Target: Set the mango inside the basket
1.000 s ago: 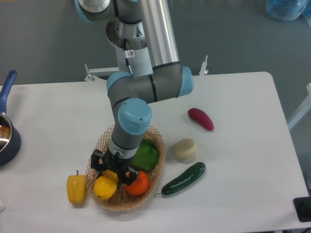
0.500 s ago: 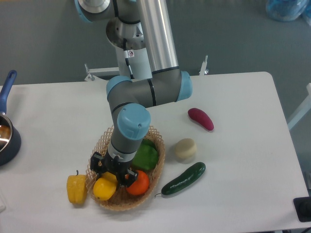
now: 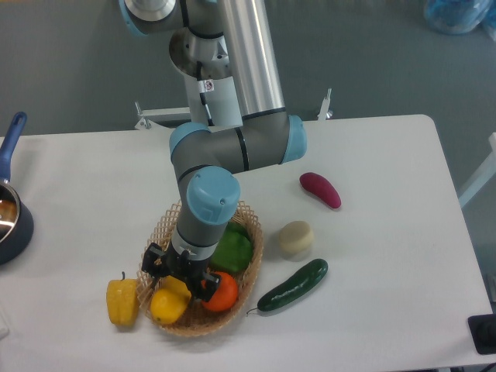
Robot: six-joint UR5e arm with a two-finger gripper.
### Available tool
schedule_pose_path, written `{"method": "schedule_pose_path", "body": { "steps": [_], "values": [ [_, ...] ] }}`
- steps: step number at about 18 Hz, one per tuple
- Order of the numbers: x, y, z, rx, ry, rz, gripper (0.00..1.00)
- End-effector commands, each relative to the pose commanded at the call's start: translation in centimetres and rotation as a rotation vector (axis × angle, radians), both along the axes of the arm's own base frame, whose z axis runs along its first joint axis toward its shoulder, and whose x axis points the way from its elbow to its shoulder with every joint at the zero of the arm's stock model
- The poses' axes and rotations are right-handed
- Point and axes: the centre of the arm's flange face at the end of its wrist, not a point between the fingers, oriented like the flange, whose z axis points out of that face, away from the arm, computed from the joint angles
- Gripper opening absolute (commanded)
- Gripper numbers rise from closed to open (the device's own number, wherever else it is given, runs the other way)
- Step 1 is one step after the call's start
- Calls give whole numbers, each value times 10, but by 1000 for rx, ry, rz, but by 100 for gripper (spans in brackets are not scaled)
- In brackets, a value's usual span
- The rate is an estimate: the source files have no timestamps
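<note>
In the basket [image 3: 252, 249], front-left end: the mango [image 3: 171, 304] lies inside the wicker rim, glossy yellow, long axis roughly front-back, a small gap from the orange [image 3: 222, 293] on its right. A green pepper [image 3: 232, 250] sits behind both, also inside the basket.

Gripper [image 3: 183, 277] is directly over the mango's top edge — black fingers [image 3: 157, 260] straddle the fruit's upper part, and the jaws look parted a little wider than the mango rather than pinching it. I cannot tell whether the pads touch the skin; the wrist body hides the contact area. Arm comes down near-vertical from the back, blue-capped wrist joint above the basket's middle.

Single fixed camera, so the rest of the table from the same view:
- yellow bell pepper [image 3: 122, 301] with stem stands on the table just outside the basket's left rim, close to the mango but separated by the wicker wall
- cucumber [image 3: 293, 285] lies diagonally to the right of the basket, near its rim
- pale round block [image 3: 295, 239] behind the cucumber — only a small gap from the basket
- magenta eggplant-like piece [image 3: 320, 190] further back right
- dark pot [image 3: 11, 225] with a blue handle at the left edge, partly cut off
- white table [image 3: 387, 194] under it all
</note>
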Motion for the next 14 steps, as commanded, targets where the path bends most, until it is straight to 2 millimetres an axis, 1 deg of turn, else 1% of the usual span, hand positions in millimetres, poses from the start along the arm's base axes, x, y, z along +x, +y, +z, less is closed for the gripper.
{"method": "schedule_pose_path", "body": {
  "steps": [2, 4, 6, 7, 8, 9, 10, 11, 12, 13, 14],
  "values": [
    [-3, 2, 11, 16, 15, 2, 100],
    [-5, -1, 27, 27, 44, 0, 100],
    [-16, -9, 60, 29, 151, -8, 100],
    [-24, -13, 70, 0, 224, -11, 100],
    [-35, -20, 75, -48, 303, -5, 100],
    [-53, -30, 82, -89, 368, 17, 100],
    [-65, -38, 90, -115, 419, 24, 100],
    [-75, -46, 93, -131, 446, 11, 100],
    [-91, -59, 99, -137, 463, 5, 100],
    [-105, -73, 112, -131, 487, -1, 100],
    [-114, -86, 128, -124, 510, -2, 100]
  ]
}}
